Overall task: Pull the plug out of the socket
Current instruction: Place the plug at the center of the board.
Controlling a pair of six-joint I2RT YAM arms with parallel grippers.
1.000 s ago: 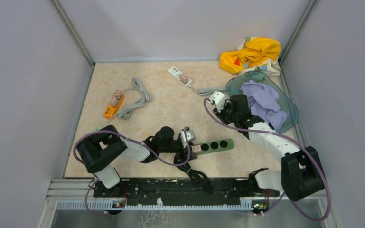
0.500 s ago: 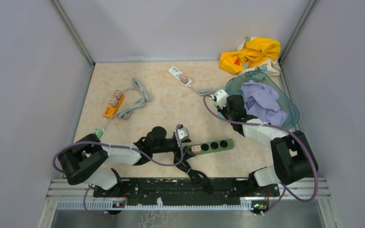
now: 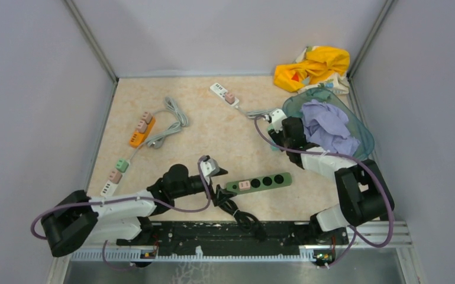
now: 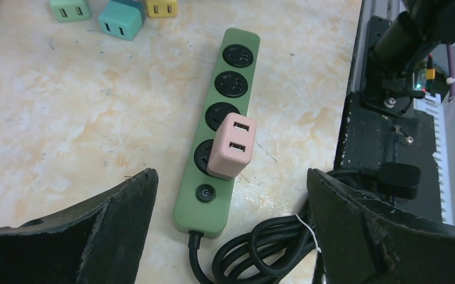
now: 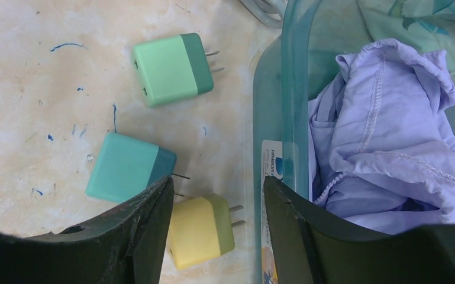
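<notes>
A green power strip [image 4: 228, 89] lies on the table with a pink plug [image 4: 231, 145] seated in the socket nearest its switch. My left gripper [image 4: 231, 177] hangs wide open above the strip's switch end, touching nothing. From above, the left gripper [image 3: 210, 168] sits just left of the green strip [image 3: 266, 180] and pink plug [image 3: 244, 185]. My right gripper [image 5: 216, 189] is open over a loose yellow plug [image 5: 201, 231] lying beside the basket. In the top view the right gripper [image 3: 275, 121] is at the basket's left edge.
A coiled black cord [image 4: 260, 248] runs from the strip toward the base rail. Loose light-green [image 5: 171, 69] and teal [image 5: 129, 167] plugs lie near the yellow one. The teal basket [image 3: 361, 139] holds purple cloth [image 3: 328, 127]. Orange [image 3: 141, 131] and white [image 3: 223, 93] strips carry pink plugs.
My left arm has swung back to the left and its gripper has drawn away from the green strip and opened wider. The right gripper has shifted toward the basket's edge.
</notes>
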